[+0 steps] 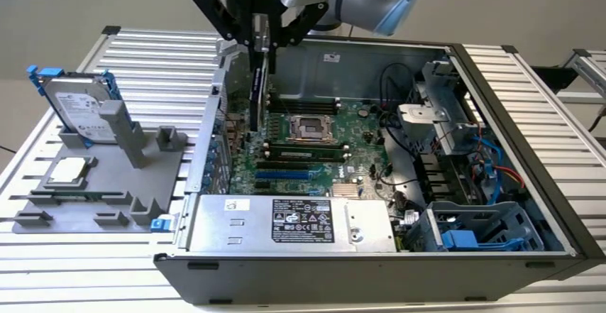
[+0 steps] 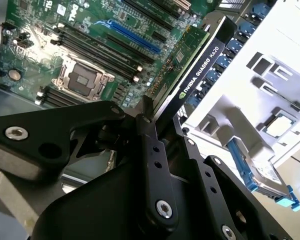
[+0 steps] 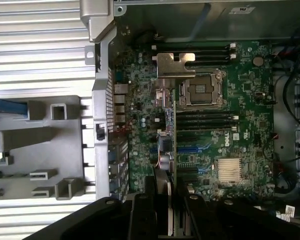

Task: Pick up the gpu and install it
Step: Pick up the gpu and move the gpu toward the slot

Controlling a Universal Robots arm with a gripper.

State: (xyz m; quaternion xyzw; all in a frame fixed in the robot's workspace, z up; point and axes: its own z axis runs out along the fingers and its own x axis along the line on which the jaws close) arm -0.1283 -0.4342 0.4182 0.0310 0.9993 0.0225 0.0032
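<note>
pickup done | claw (image 1: 262, 49) pinching the gpu (image 1: 257, 96) edge-on | card hangs over the motherboard (image 1: 322, 153), around 9 o'clock of the CPU socket (image 1: 308, 127) | doesn't look seated yet

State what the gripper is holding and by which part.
The gripper clamps the gpu by its top edge; the card hangs edge-down over the motherboard.

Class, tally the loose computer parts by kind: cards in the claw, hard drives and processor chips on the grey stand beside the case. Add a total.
gpu in the claw: 1
hard drive on the grey stand: 1
processor chip on the stand: 1
Total: 3
</note>
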